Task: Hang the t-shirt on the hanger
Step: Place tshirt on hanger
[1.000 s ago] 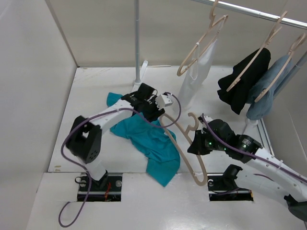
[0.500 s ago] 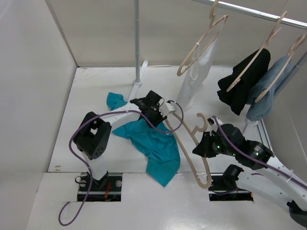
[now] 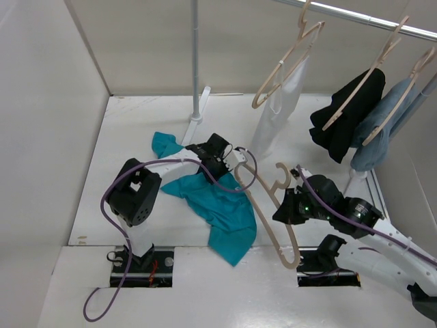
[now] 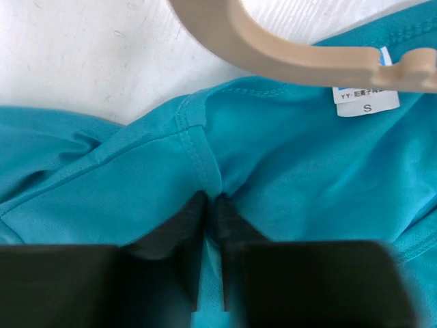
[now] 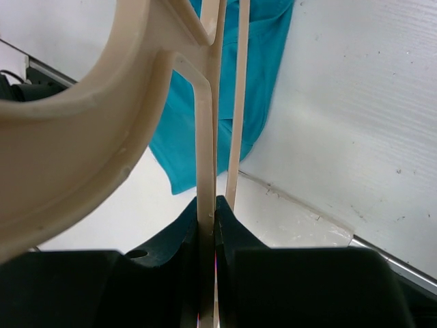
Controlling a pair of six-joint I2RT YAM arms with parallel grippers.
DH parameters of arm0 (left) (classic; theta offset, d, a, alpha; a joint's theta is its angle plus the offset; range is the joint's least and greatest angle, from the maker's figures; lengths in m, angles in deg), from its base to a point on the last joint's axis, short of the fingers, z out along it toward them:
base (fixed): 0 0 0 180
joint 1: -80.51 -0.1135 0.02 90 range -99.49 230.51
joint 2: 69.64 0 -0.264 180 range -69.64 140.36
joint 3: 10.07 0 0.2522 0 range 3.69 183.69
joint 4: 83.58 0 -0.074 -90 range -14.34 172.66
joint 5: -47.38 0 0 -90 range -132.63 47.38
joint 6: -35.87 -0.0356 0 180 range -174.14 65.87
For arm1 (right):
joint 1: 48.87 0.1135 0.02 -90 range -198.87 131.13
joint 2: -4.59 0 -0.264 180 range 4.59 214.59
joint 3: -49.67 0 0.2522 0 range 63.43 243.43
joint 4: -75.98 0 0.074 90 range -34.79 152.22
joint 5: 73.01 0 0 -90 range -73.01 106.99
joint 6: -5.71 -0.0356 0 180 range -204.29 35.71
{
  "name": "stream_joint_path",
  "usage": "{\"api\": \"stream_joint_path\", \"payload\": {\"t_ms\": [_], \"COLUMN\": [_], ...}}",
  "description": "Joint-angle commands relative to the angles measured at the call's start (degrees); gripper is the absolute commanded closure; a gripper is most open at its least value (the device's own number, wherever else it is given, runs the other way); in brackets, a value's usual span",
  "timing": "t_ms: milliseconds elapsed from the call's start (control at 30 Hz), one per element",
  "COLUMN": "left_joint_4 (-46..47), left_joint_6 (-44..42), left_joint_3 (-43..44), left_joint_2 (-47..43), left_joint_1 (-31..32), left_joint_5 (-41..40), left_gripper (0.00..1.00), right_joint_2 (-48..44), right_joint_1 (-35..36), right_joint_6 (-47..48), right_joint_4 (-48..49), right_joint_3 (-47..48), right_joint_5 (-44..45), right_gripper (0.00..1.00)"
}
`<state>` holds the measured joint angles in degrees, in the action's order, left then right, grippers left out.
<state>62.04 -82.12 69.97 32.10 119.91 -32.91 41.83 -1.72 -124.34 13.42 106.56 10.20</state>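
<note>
Nearest you: your right gripper (image 5: 207, 213) is clamping the hanger (image 5: 68, 143) by one thin bar near the hook, jaws tight on it with no gap showing. That grip is leaving only the far shoulder free, so a tip can be going into the neck opening. You're holding the hanger with one end pointing back toward the arm bases and the other reaching over the collar end of the t-shirt (image 3: 218, 205).

The t-shirt is lying crumpled on the table (image 3: 136, 130) between the two arms, with part of it sticking out toward the back left. It's not on the hanger yet. My read is that you're working the threading step, early in the task.

Further in, your left gripper (image 4: 212, 205) is pinching a raised fold of the shirt at the collar seam, fingertips together with cloth between them. The likely reason is that you're lifting the neckline to open a mouth for the hanger. The hanger's notched end is sitting just past the collar, above the size label (image 4: 365, 99). I can't tell if it's touching cloth. The risk is that you're gripping both layers, which would be closing the opening.

Far back, the rail (image 3: 355, 15) is carrying three other hangers with a white garment (image 3: 283, 96), a black garment (image 3: 345, 123) and a grey-blue garment (image 3: 382, 130). Those aren't yours.
</note>
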Motion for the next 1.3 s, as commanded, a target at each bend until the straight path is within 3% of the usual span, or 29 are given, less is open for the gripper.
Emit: {"api": "stream_joint_path", "payload": {"t_ms": [0,367,967,1100,1267], "left_joint_4": [0.14,-4.51,-4.51,-7.49,-10.84], "left_joint_6": [0.74,1.8,5.58,6.1,6.72], "left_joint_3": [0.86,5.78,10.26,12.46,14.48], "left_joint_2": [-0.39,-4.08,-6.02,-7.07,-9.61], "left_joint_1": [0.24,0.24,-1.52,-2.04,-2.04], "left_joint_5": [-0.31,0.83,1.89,5.31,12.51], "left_gripper": [0.99,1.0,1.0,1.0,1.0], "right_joint_2": [-0.23,3.55,5.21,6.36,8.55], "right_joint_1": [-0.31,0.22,0.74,1.45,1.45], "right_joint_6": [1.29,7.26,4.98,4.98,5.51], "right_joint_4": [3.61,8.45,21.63,22.87,31.47], "right_joint_3": [0.28,0.37,-7.62,-7.63,-8.15], "right_joint_5": [-0.95,-8.77,-14.65,-14.66,-14.66], "right_gripper": [1.0,1.0,1.0,1.0,1.0]}}
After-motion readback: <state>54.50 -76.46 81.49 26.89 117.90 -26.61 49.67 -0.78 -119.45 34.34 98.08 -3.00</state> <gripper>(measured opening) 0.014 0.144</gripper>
